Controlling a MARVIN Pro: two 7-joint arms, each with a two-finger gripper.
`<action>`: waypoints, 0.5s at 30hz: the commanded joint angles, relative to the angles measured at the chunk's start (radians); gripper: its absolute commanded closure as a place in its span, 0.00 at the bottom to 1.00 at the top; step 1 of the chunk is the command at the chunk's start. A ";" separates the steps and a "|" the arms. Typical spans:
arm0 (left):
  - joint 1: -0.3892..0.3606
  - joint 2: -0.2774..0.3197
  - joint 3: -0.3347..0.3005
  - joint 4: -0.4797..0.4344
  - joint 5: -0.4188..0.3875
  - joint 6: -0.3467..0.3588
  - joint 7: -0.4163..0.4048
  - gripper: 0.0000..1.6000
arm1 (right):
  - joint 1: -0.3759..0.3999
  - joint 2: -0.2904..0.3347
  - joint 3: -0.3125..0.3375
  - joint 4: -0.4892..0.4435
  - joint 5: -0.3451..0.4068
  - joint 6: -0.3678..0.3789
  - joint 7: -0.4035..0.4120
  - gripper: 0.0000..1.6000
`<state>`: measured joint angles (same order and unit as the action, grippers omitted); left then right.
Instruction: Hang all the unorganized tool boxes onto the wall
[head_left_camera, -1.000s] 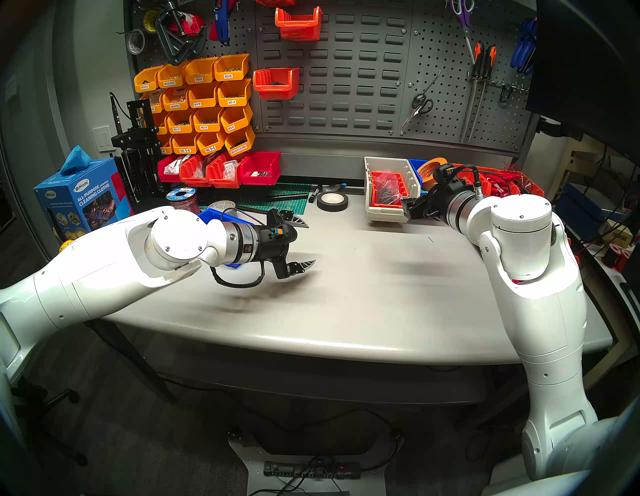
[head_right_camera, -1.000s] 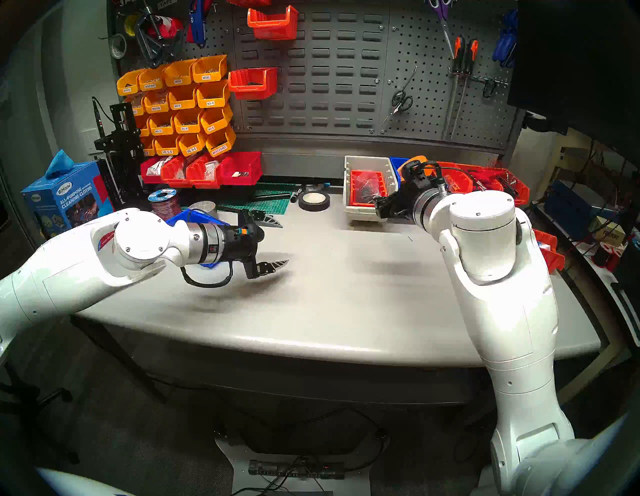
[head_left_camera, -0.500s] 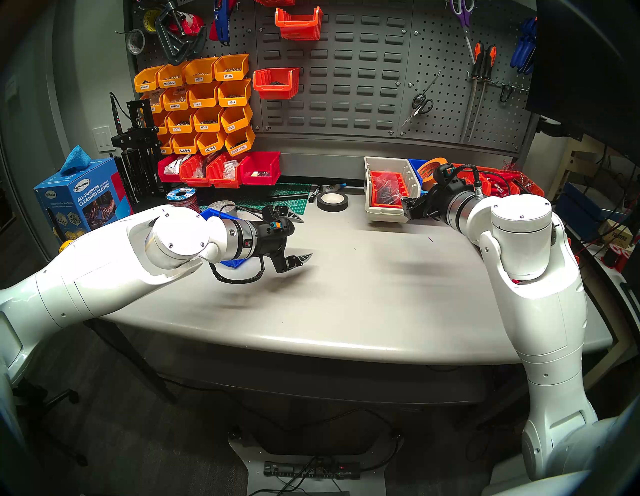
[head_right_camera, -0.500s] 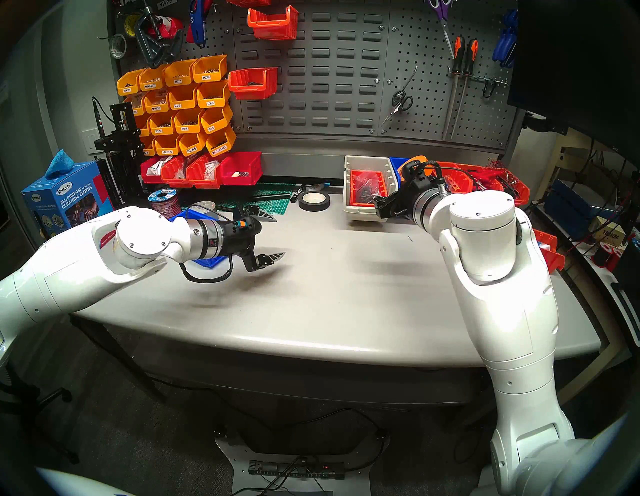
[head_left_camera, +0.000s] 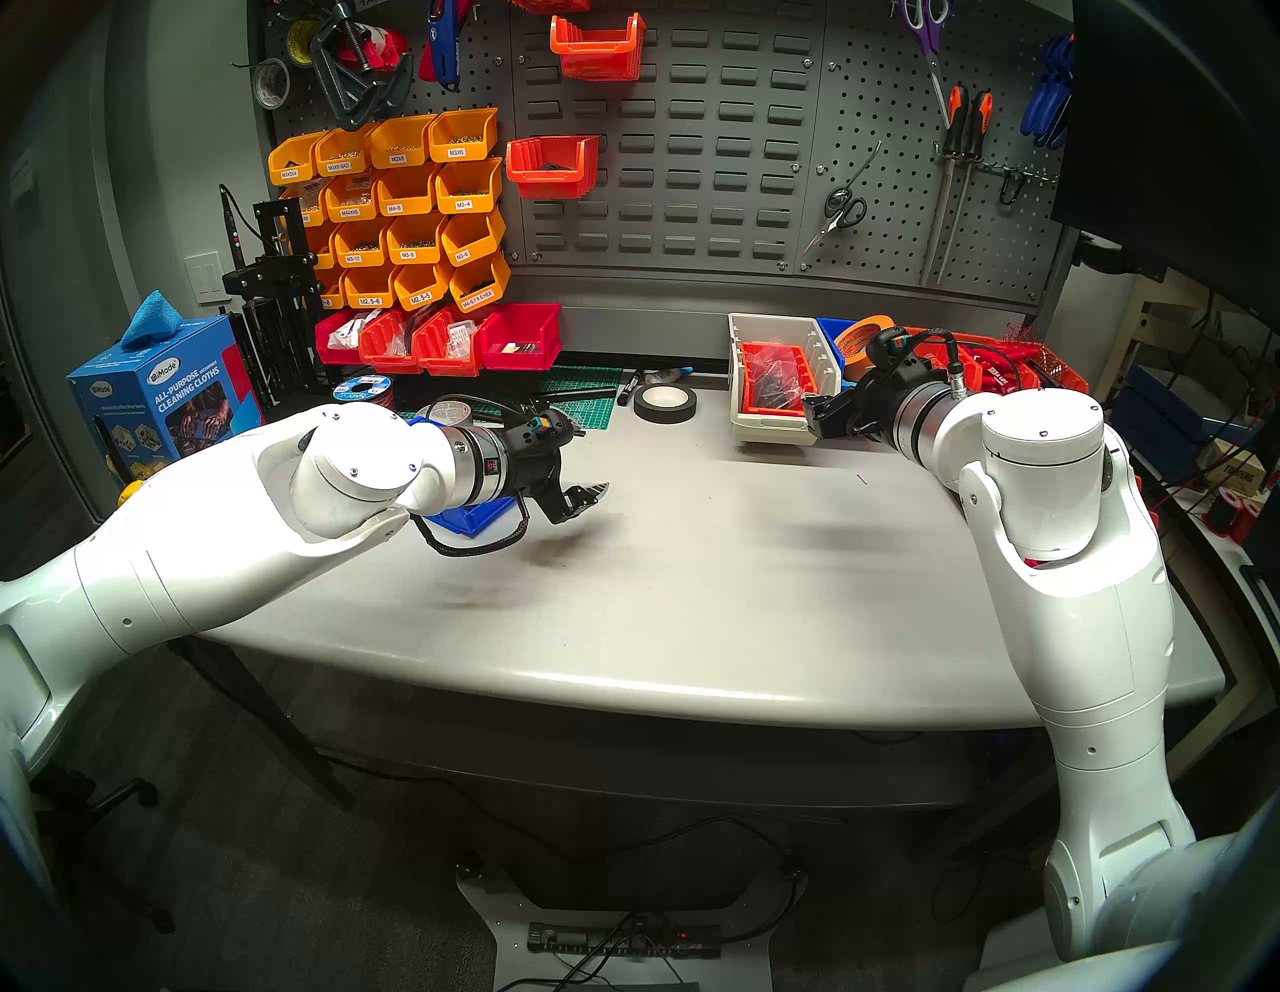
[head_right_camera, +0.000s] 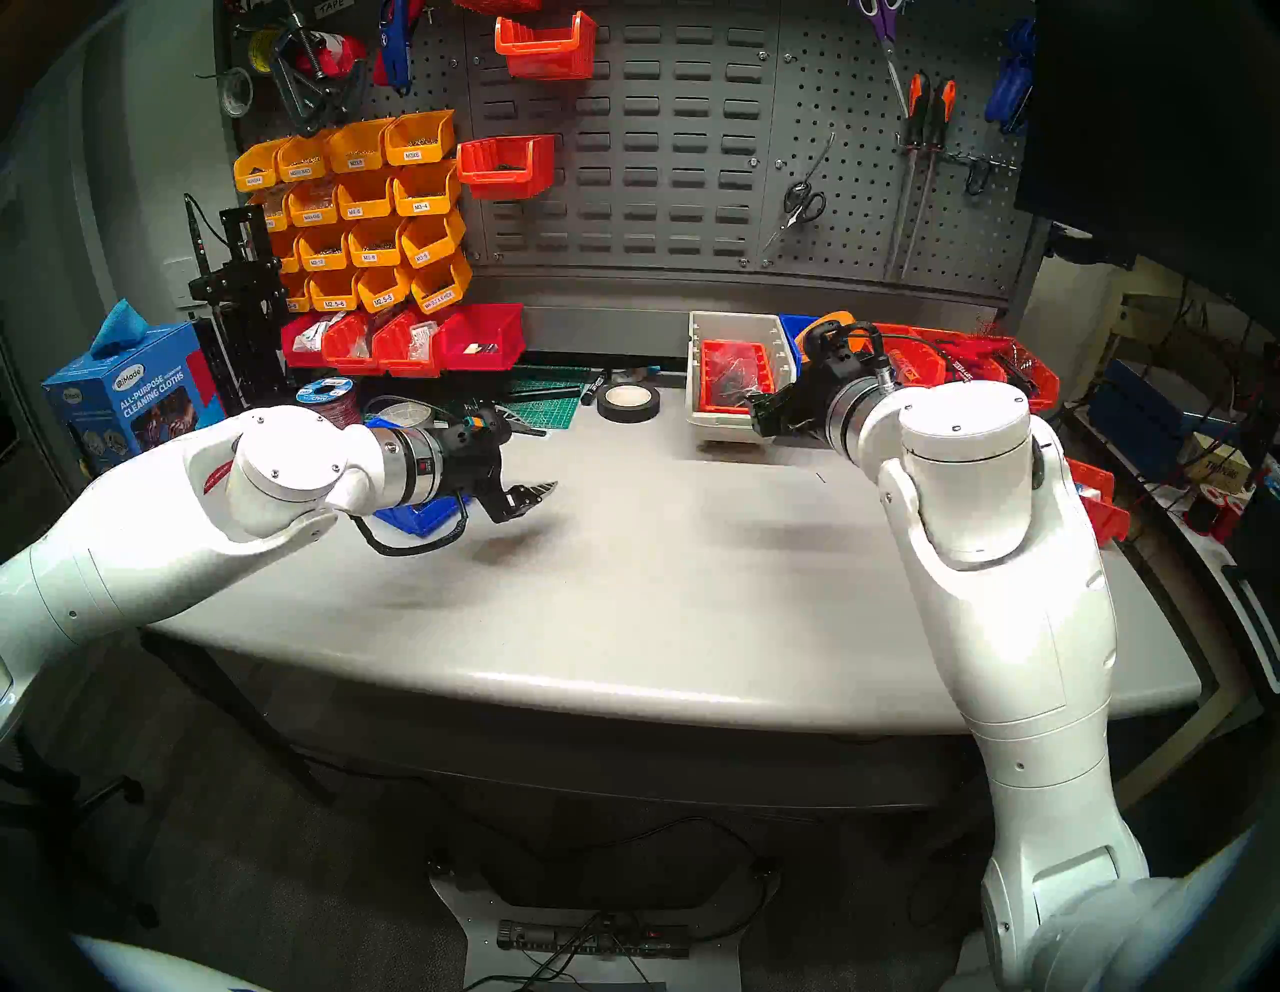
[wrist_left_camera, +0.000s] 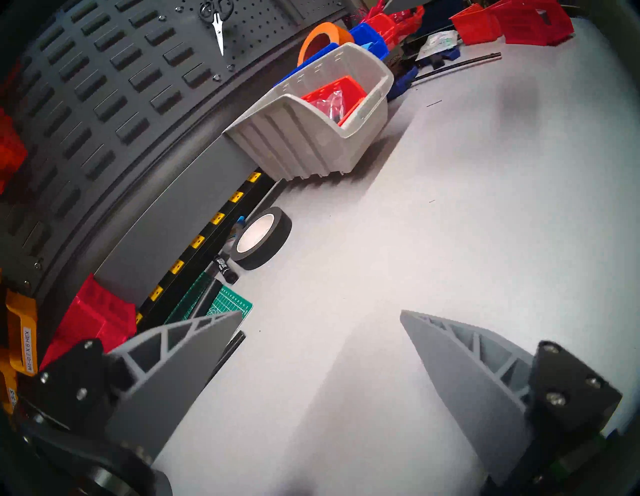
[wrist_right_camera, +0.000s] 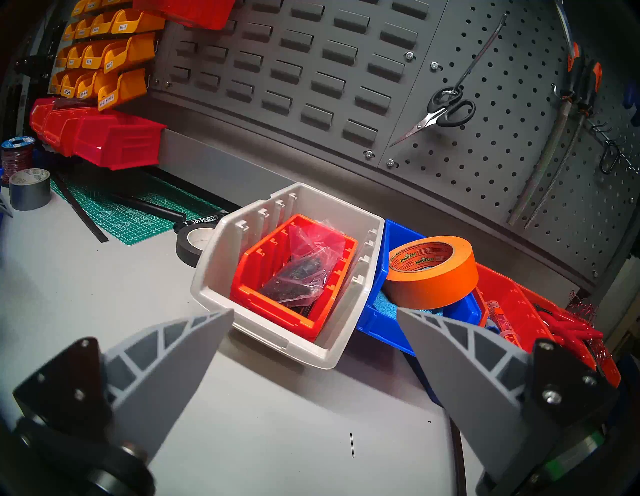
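Facing the beige bin (wrist_right_camera: 277, 332) head-on, the right claw (wrist_right_camera: 315, 318) hangs just short of its sloped front lip, fingers spread wide and holding nothing. That bin stands on the table (head_left_camera: 692, 589) at the back right, its long axis running from the claw toward the louvred wall (head_left_camera: 665, 138), with a small orange-red bin (wrist_right_camera: 294, 277) holding a plastic bag nested inside. Touching its right side, as the right wrist view shows it, sits a blue bin (wrist_right_camera: 384, 329) carrying a roll of orange tape (wrist_right_camera: 433, 273).

The left claw (head_left_camera: 585, 461) is also spread wide and empty, hovering over bare table at the left, pointing across toward the beige bin but well apart from it. A second blue bin (head_left_camera: 464, 516) lies on the table under the left wrist, mostly hidden by the arm, behind the claw rather than ahead of it.

So the right arm is by far the nearer to the beige bin, and a straight advance would likely bring its fingers around the front rim. No beige or blue bin hangs on the wall yet.
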<state>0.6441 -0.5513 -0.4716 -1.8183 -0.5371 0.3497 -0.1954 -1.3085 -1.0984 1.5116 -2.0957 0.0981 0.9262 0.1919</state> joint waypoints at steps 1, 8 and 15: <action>-0.006 -0.004 -0.022 -0.007 -0.023 0.030 0.035 0.00 | 0.013 -0.002 0.002 -0.009 0.002 -0.003 0.001 0.00; 0.008 -0.010 -0.038 -0.020 -0.066 0.078 0.096 0.00 | 0.013 -0.002 0.002 -0.009 0.002 -0.003 0.001 0.00; 0.004 0.002 -0.051 -0.049 -0.087 0.156 0.149 0.00 | 0.013 -0.002 0.002 -0.009 0.002 -0.003 0.001 0.00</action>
<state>0.6585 -0.5615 -0.4932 -1.8411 -0.6031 0.4532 -0.0943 -1.3084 -1.0983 1.5115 -2.0956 0.0981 0.9262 0.1918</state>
